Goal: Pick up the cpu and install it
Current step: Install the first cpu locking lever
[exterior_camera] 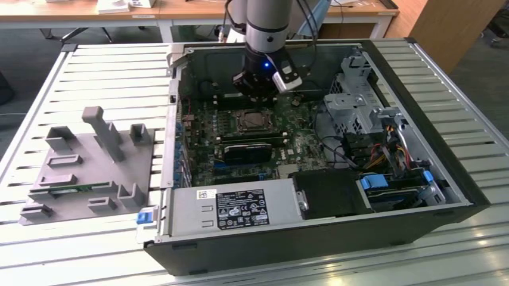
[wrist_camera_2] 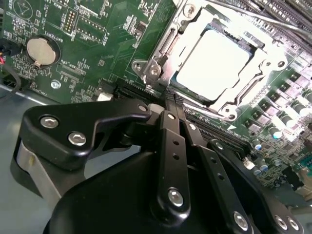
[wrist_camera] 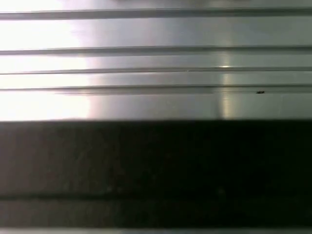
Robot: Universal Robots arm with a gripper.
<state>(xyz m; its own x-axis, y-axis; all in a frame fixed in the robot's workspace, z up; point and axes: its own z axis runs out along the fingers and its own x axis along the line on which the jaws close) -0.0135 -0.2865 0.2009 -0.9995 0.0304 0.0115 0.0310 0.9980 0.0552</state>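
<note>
gripper (wrist_camera_2: 170,105) fingertips hidden behind its own black linkage in the second wrist view, cpu (wrist_camera_2: 214,62) top washed out by glare, socket frame (wrist_camera_2: 273,58) cut off at picture's edge

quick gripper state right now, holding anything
gripper: shut, holding nothing; the cpu sits in its socket.

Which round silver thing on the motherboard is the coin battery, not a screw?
In the second wrist view, the coin battery is the large flat disc in a round holder, far from the cpu; the screws are far smaller.
</note>
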